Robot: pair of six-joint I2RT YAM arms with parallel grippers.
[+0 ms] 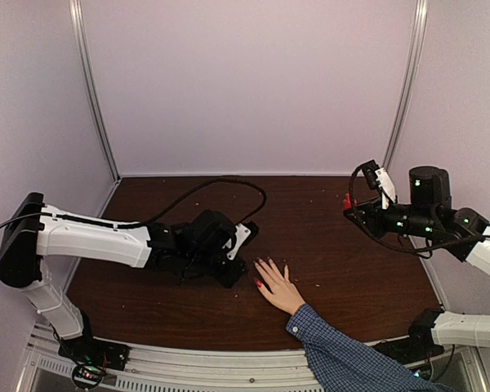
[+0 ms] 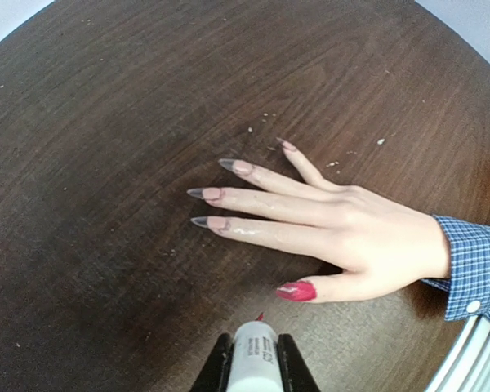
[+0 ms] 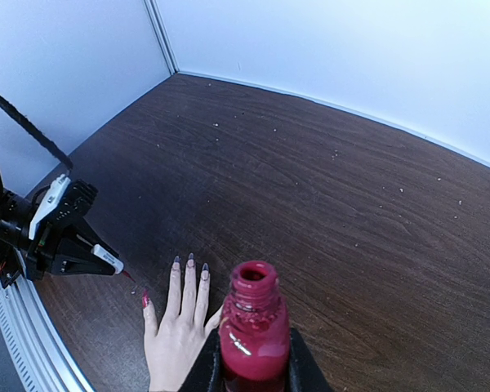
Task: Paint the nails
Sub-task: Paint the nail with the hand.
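Note:
A light-skinned hand (image 1: 278, 287) with a blue checked sleeve lies flat on the dark table, fingers spread. In the left wrist view the thumbnail (image 2: 296, 291) is glossy red; the other long nails (image 2: 211, 194) are bare pinkish with dark tips. My left gripper (image 2: 254, 359) is shut on a white brush cap (image 2: 251, 355) whose red brush tip (image 2: 260, 316) hovers just short of the thumbnail. My right gripper (image 3: 253, 359) is shut on an open red polish bottle (image 3: 253, 331), held up at the right (image 1: 348, 201).
A black cable (image 1: 220, 186) loops across the table behind the left arm. White walls and metal corner posts (image 1: 94, 90) enclose the table. Small crumbs (image 2: 261, 118) dot the wood near the fingertips.

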